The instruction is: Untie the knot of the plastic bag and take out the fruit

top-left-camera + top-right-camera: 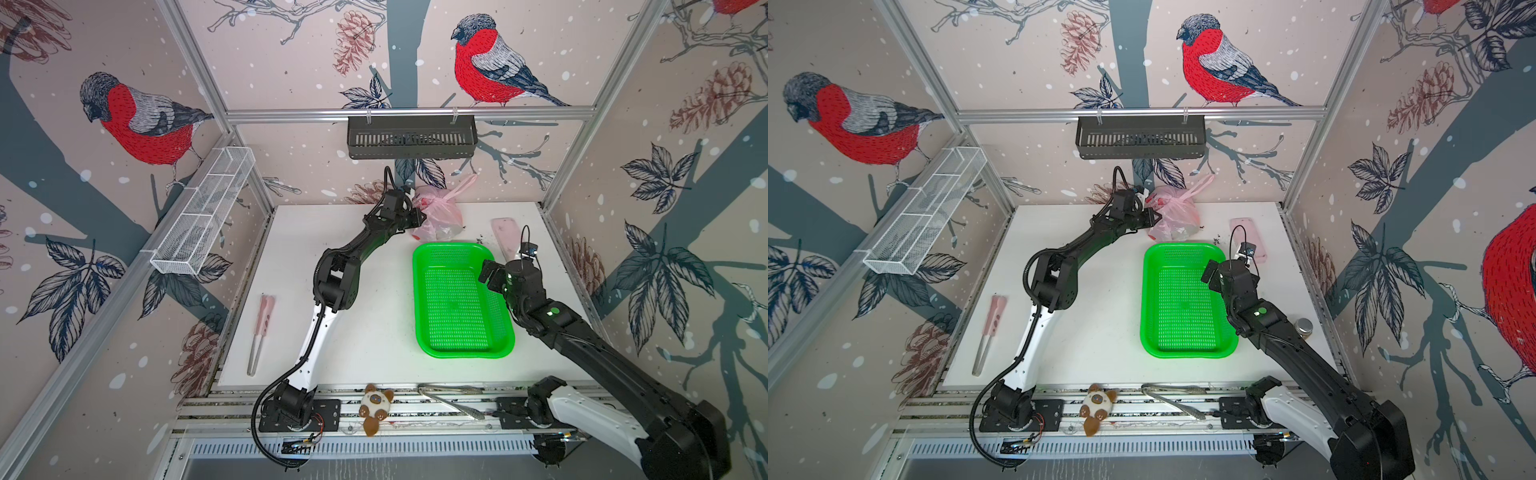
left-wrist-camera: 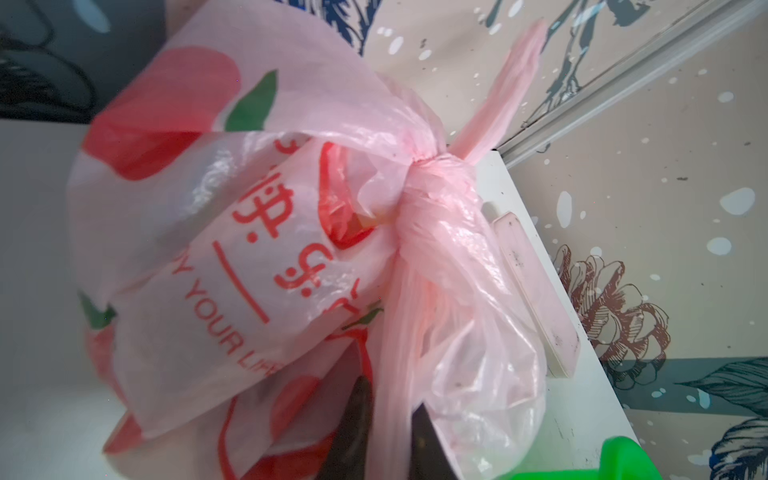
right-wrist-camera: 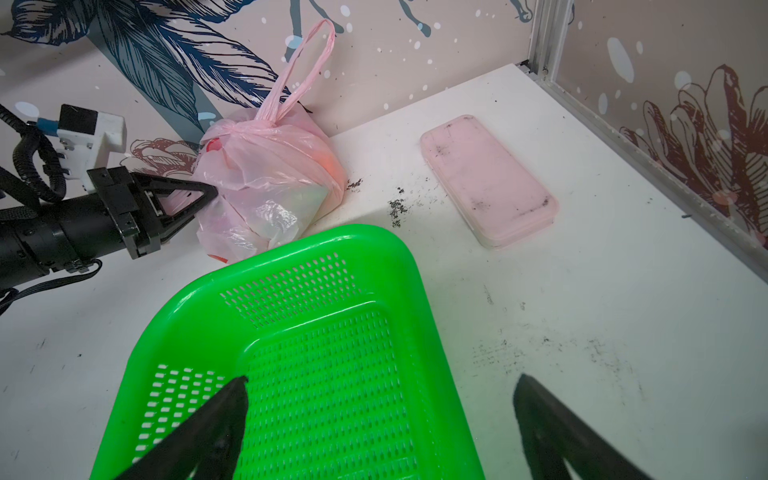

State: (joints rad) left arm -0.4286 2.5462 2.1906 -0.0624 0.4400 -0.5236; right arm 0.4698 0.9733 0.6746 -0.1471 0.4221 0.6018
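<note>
Untying starts: upper middle in a top view, left end effector (image 1: 420, 217) pinches the plastic bag (image 1: 442, 216) near the knot (image 2: 432, 174). Next, pull gently; right end effector (image 3: 381, 379) is spread.

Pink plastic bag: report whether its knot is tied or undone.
Tied. A tight pale pink twisted-plastic knot cinches the handles of the translucent pink bag.

Through the plastic bag (image 3: 266, 174) I make out the fruit (image 3: 214, 145) only as red and orange smudges. Of the left gripper (image 2: 390, 395) I see only two dark tips; the wrist view's edge cuts off the rest.
</note>
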